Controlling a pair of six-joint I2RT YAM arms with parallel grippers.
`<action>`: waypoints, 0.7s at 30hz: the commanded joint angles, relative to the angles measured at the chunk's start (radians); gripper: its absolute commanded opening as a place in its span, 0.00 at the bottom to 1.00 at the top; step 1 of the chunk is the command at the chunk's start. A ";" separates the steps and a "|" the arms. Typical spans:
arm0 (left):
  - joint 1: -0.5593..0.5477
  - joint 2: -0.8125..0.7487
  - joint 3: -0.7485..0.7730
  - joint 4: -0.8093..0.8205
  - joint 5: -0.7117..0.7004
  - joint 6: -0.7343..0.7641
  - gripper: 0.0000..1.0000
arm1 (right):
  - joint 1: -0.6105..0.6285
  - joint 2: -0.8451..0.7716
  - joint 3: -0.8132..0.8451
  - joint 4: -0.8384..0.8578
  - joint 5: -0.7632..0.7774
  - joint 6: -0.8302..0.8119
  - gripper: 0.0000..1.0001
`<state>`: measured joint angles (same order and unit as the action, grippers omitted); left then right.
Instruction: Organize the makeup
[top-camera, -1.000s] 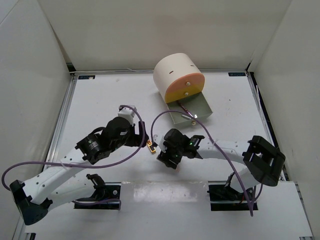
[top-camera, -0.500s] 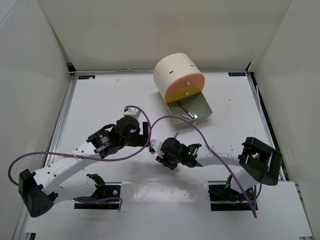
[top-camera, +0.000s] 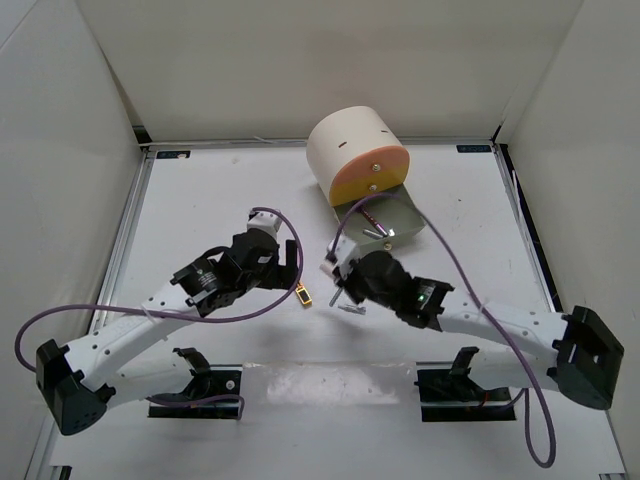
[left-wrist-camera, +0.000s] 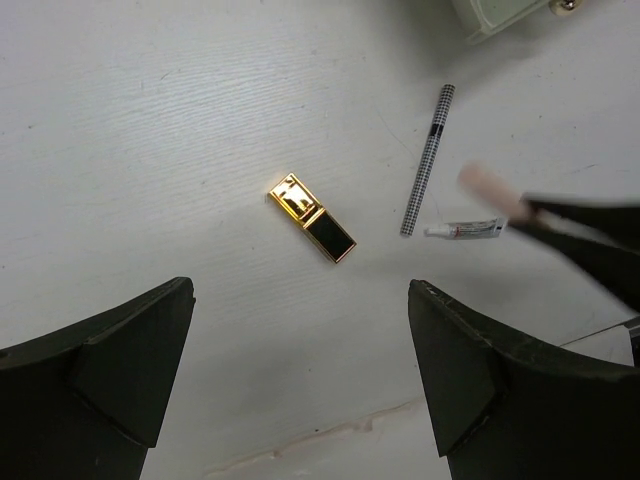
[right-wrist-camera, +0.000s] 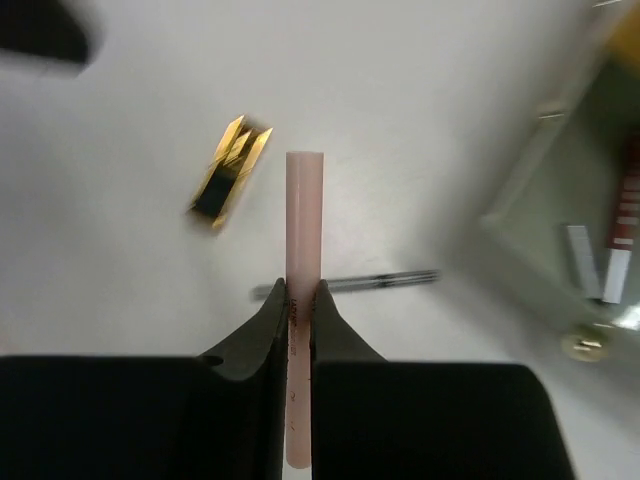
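Looking over the table (top-camera: 200, 200), I'd say the job is partly done: the box (top-camera: 355, 150) has its drawer (top-camera: 400, 215) pulled open with a few pieces inside, while a lipstick (left-wrist-camera: 312, 217), a pencil (left-wrist-camera: 428, 160) and a small white tube (left-wrist-camera: 465, 229) lie loose in the bare middle, well away from any edge. The left gripper (left-wrist-camera: 300, 340) hangs wide open and empty above the lipstick. The right gripper (right-wrist-camera: 301, 300) is clamped on a pink tube (right-wrist-camera: 304, 210), with clear room toward the drawer.

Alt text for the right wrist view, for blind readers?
The right gripper is shut on a pale pink tube over the white table. A gold lipstick lies upper left, a thin pencil behind, an open drawer at right.
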<state>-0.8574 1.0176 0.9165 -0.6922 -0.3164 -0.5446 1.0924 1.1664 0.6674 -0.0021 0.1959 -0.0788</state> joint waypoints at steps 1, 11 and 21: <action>0.003 0.013 0.036 0.060 0.025 0.064 0.98 | -0.150 -0.031 0.055 0.092 0.083 0.011 0.00; 0.009 0.185 0.073 0.164 0.172 0.205 0.98 | -0.571 0.229 0.294 0.016 -0.437 -0.528 0.01; 0.011 0.409 0.192 0.192 0.272 0.307 0.98 | -0.623 0.395 0.486 -0.201 -0.481 -0.670 0.64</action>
<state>-0.8520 1.3918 1.0462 -0.5343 -0.1001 -0.2806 0.4778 1.5929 1.1313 -0.1627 -0.2386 -0.7261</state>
